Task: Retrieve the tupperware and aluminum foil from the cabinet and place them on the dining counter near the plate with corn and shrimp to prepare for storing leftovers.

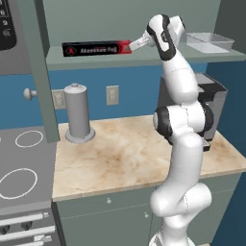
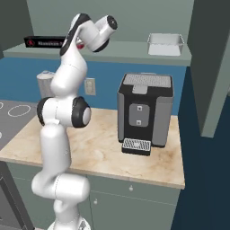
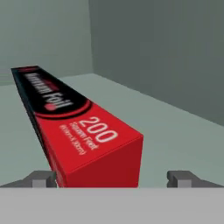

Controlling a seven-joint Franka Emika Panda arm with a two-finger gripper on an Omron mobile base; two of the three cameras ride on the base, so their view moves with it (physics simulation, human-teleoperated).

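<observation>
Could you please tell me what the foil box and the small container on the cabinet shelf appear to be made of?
The aluminum foil box looks like printed cardboard: flat faces, sharp edges, matte black and red with white lettering. The tupperware seems to be clear, colourless plastic, since the shelf shows through its thin walls; glass cannot be ruled out. Both rest on the cabinet shelf, which looks like painted grey-green board.

Aluminum foil [image 1: 96,49] box: black body, red end, red mark, white lettering; red end carries white "200". Cabinet [image 1: 38,72]: grey-green door, shelf and interior, pale knob. Tupperware [image 1: 209,42]: clear, colourless. Worktop [image 1: 125,153]: beige marbled. Wall [image 1: 134,89]: blue. Coffee machine [image 2: 144,112]: dark grey, lighter grey panels. Canister [image 1: 78,113]: grey. Stove [image 1: 21,173]: grey, white ring markings.
</observation>
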